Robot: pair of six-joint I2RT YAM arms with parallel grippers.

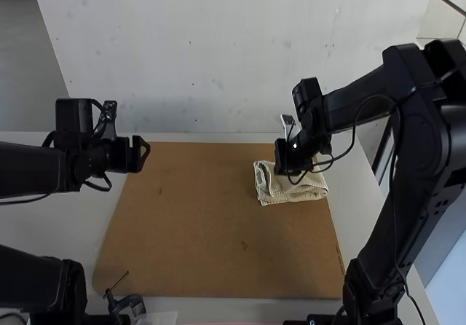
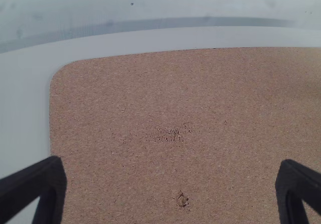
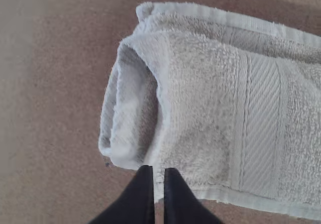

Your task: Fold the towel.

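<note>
Cream terry-cloth towel (image 1: 309,187): folded in uneven layers, far right of the brown rectangular board (image 1: 196,223).
Black left gripper (image 1: 143,154): jaws released, wide apart, over the board's left side.
Black right gripper (image 1: 281,159): jaws clenched together, by the towel's edge.

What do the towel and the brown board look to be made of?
Towel: woven cloth, likely cotton terry, soft and matte; looped pile and a flat ribbed band show.

Board: probably hardboard or cork, matte; the surface is brown and finely speckled, with dark nicks.
</note>
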